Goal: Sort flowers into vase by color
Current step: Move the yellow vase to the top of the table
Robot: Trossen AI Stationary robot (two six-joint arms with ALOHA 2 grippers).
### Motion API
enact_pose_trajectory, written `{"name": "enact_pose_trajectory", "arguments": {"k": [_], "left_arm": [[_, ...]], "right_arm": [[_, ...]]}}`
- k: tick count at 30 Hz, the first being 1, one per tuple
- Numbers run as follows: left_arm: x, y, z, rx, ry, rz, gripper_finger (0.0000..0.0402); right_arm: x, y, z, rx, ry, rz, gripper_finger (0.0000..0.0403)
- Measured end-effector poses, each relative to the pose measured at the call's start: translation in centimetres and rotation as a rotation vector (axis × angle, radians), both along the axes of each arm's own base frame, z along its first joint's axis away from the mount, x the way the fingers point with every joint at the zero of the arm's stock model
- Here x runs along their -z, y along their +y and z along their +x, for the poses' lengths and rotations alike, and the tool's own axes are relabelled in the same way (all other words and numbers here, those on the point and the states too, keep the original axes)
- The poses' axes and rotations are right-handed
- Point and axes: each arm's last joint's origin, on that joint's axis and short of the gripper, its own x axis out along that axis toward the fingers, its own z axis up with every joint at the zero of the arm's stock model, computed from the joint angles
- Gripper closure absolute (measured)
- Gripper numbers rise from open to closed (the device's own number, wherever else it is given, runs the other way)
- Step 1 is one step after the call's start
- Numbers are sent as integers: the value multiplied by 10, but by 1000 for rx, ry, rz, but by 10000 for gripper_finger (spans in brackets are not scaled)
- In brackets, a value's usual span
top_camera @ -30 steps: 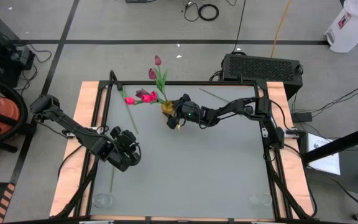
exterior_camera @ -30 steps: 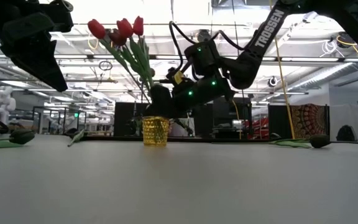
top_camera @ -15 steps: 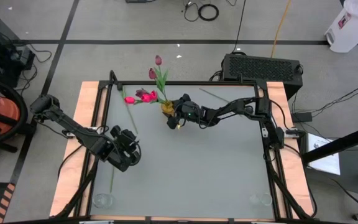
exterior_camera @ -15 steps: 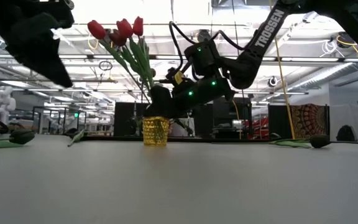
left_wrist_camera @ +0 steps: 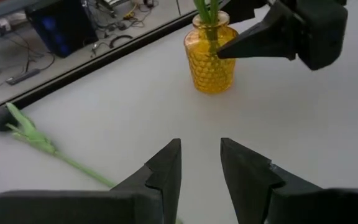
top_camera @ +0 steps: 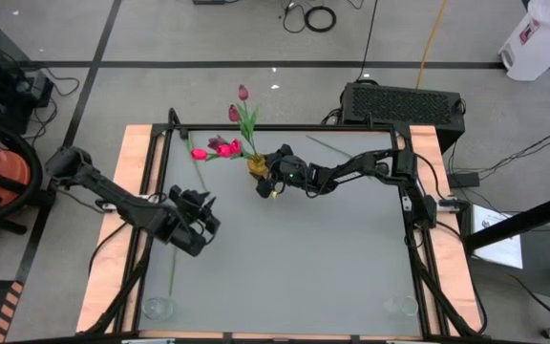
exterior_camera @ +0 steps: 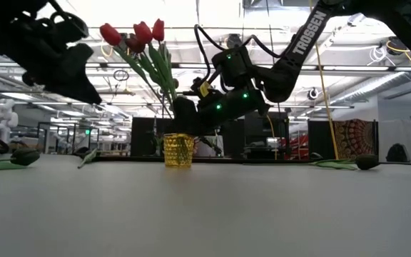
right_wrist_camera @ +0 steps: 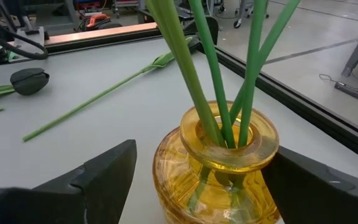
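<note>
A yellow glass vase [top_camera: 255, 164] stands at the table's far middle with several tulips [exterior_camera: 135, 34] in it, red, pink and maroon. My right gripper [top_camera: 262, 174] is open, its fingers on either side of the vase [right_wrist_camera: 216, 168]. My left gripper [top_camera: 201, 215] hovers open and empty over the table's left part, pointing toward the vase [left_wrist_camera: 210, 59]. A dark-headed flower [left_wrist_camera: 23, 130] lies on the table to the vase's left, its stem [top_camera: 201, 179] flat. More stems lie near the front left [top_camera: 172, 275] and the far right [top_camera: 323, 143]. My right gripper's fingers [right_wrist_camera: 104, 171] come level from the table's right, one on each side of the vase's body. A gap shows beside one finger; whether the other touches the glass I cannot tell. The vase stands upright on the table.
Two small clear glasses stand at the front corners [top_camera: 158, 307] [top_camera: 401, 306]. A dark flower head [exterior_camera: 366, 163] lies at the table's right in the low view. The wooden frame [top_camera: 141, 172] runs round the table's edges. The middle and near part of the grey tabletop [top_camera: 304, 258] is bare.
My left gripper has kept about the same height, shifted slightly toward the far edge and the vase, and rolled and tipped at the wrist. My right gripper and the vase have kept still.
</note>
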Motion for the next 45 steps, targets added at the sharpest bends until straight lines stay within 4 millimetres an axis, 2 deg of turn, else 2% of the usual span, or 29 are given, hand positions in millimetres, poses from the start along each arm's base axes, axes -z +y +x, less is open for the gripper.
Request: {"name": "enact_pose_trajectory", "arguments": {"k": [4, 10, 15, 21, 29, 39, 45], "left_arm": [[4, 8, 5, -11, 14, 13, 309], [4, 20, 14, -29, 31, 13, 392], [10, 30, 21, -32, -14, 1, 397], [22, 40, 31, 73, -144, -31, 399], [31, 70, 30, 125, -118, -5, 400], [19, 110, 36, 210, -176, 50, 401], [20, 122, 36, 221, -201, 21, 401]], "right_arm": [[0, 1, 0, -2, 0, 0, 76], [0, 3, 1, -9, -2, 1, 76], [-1, 3, 1, -11, -19, -2, 76], [-1, 3, 1, -10, -24, -3, 76], [-2, 3, 1, -10, -26, -3, 76], [-2, 3, 1, -10, -27, -4, 76], [-2, 3, 1, -10, -28, -4, 76]]}}
